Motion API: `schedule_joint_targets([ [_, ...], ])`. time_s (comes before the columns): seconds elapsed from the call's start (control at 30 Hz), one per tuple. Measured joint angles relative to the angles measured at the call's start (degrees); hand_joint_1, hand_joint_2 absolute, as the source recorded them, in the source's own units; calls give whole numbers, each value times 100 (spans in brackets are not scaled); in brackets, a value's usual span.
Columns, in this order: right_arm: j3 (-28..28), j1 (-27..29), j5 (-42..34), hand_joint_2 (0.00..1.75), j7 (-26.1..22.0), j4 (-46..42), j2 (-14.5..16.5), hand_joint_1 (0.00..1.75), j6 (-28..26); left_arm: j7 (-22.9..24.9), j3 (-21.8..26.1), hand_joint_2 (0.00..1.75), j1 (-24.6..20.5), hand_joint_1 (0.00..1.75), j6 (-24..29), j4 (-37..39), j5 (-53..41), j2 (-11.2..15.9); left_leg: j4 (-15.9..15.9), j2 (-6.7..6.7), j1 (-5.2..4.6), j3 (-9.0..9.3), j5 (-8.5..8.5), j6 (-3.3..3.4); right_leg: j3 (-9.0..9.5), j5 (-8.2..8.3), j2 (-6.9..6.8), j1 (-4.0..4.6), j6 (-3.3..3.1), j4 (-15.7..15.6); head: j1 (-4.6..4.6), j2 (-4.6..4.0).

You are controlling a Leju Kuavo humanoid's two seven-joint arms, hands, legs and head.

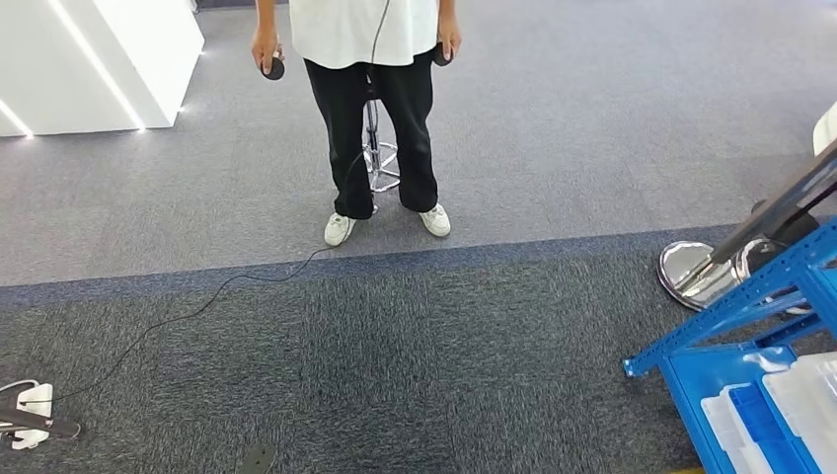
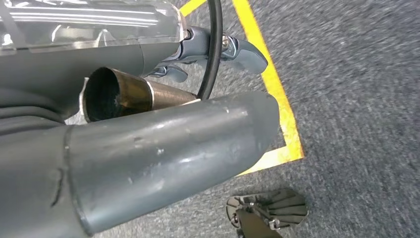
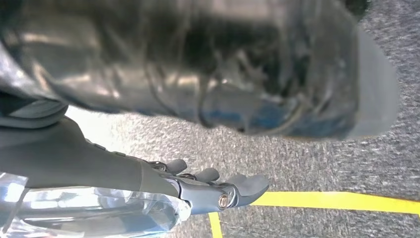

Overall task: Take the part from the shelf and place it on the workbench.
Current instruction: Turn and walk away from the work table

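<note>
While the head camera looks down at grey carpet, my one landmark is the blue shelf (image 1: 742, 326) at the edge of that view; a person (image 1: 367, 109) stands well apart from it across the carpet, a controller in each hand, with a chrome stool base just behind their feet. White and blue bins (image 1: 780, 405) sit on the shelf's lower tier.

From the left wrist camera I see the part (image 2: 131, 96), a dark, brownish metal tube with an open, sooty-looking mouth, beyond my open, empty left hand (image 2: 163, 99). A black cable crosses there, and the fingers do not wrap the tube. So the part is still to be picked up, and no table is in sight yet.

My right hand (image 3: 198, 186) hangs over the carpet near a yellow floor line (image 3: 337, 201), fingers loosely extended and holding nothing.

I judge the tube rigid, fairly light and smooth enough to slip, likely to roll once set down. Holding it around the middle of its length seems safest, never by the thin rim.
</note>
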Motion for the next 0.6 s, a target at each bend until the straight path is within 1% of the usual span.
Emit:
schedule_joint_targets([
  [0.03,0,7,0,0,0,1,-2,0,-1,-3,4,0,-6,0,0,-1,1,-2,-1,38,-5,16,-10,-32,-6,8,58,15,-29,3,-2,0],
  [0.07,0,15,0,0,0,1,-3,0,-1,-5,5,0,-12,0,2,-1,2,-4,-1,66,-2,27,-25,-64,0,16,113,6,-62,-7,-2,0],
  [0.1,0,24,0,0,-1,2,-4,0,-2,-9,6,0,-15,0,5,-1,2,-6,33,25,9,29,-67,-97,13,28,161,-4,-97,-30,-3,0],
  [0.13,0,28,0,0,-1,2,-5,0,-2,-15,7,0,-14,0,11,-1,2,-8,148,-72,21,-9,-164,-125,26,46,207,-19,-135,-57,-8,0],
  [0.17,0,26,0,0,-2,2,-4,0,-2,-21,8,0,-10,0,18,0,2,-8,385,-206,34,-108,-320,-148,39,63,256,-35,-169,-79,-12,0],
  [0.2,0,24,0,0,-2,2,-4,0,-2,-25,9,0,0,0,22,1,2,-8,739,-351,47,-266,-513,-162,35,71,307,-32,-190,-85,-16,0],
  [0.23,0,20,0,0,-2,2,-4,0,-1,-28,9,0,13,0,24,2,2,-9,1150,-437,51,-466,-697,-171,26,77,368,-28,-204,-82,-20,0],
  [0.27,0,21,0,0,-2,2,-4,0,-1,-28,10,0,28,0,24,4,2,-8,1500,-478,54,-646,-809,-176,19,79,440,-22,-208,-77,-19,0],
  [0.3,0,24,0,0,-2,2,-4,0,0,-28,10,0,40,0,24,6,2,-8,1675,-493,56,-751,-806,-174,16,79,514,-17,-209,-68,-19,0],
  [0.33,0,28,0,0,-2,2,-4,0,0,-28,10,0,46,0,24,7,3,-7,1613,-506,56,-748,-678,-167,16,78,592,-14,-209,-54,-18,0],
  [0.37,0,29,0,0,-2,2,-3,0,1,-28,10,0,47,0,25,8,3,-6,1332,-542,58,-641,-460,-154,16,73,669,-16,-204,-34,-19,0],
  [0.4,0,29,0,0,-2,2,-2,0,1,-28,10,0,47,0,26,8,4,-4,922,-658,66,-476,-230,-138,10,65,745,-22,-193,-10,-18,0],
  [0.43,0,22,0,0,-2,2,1,0,2,-28,11,0,46,0,27,10,4,-2,542,-811,74,-324,-66,-125,-6,54,817,-18,-172,24,-18,0],
  [0.47,0,15,0,0,-2,2,3,0,2,-28,13,0,44,0,28,13,4,0,282,-936,78,-222,24,-112,-30,50,883,-23,-143,47,-18,0],
  [0.5,0,13,0,0,-2,2,4,0,2,-28,14,0,43,0,30,15,4,2,151,-1024,74,-174,44,-100,-58,54,947,-27,-108,59,-16,0],
  [0.53,0,16,0,0,-2,2,5,0,2,-28,15,0,41,0,31,18,5,2,133,-1015,61,-165,37,-84,-81,68,1011,-32,-67,56,-17,0],
  [0.57,0,28,0,0,-2,2,5,0,2,-28,15,0,37,0,32,18,5,1,116,-948,61,-162,57,-52,-99,91,1075,-42,-25,38,-15,0],
  [0.6,0,41,0,0,-2,2,5,0,1,-28,15,0,31,0,33,19,5,-1,83,-876,68,-149,86,-13,-118,88,1050,-42,4,50,-14,0],
])
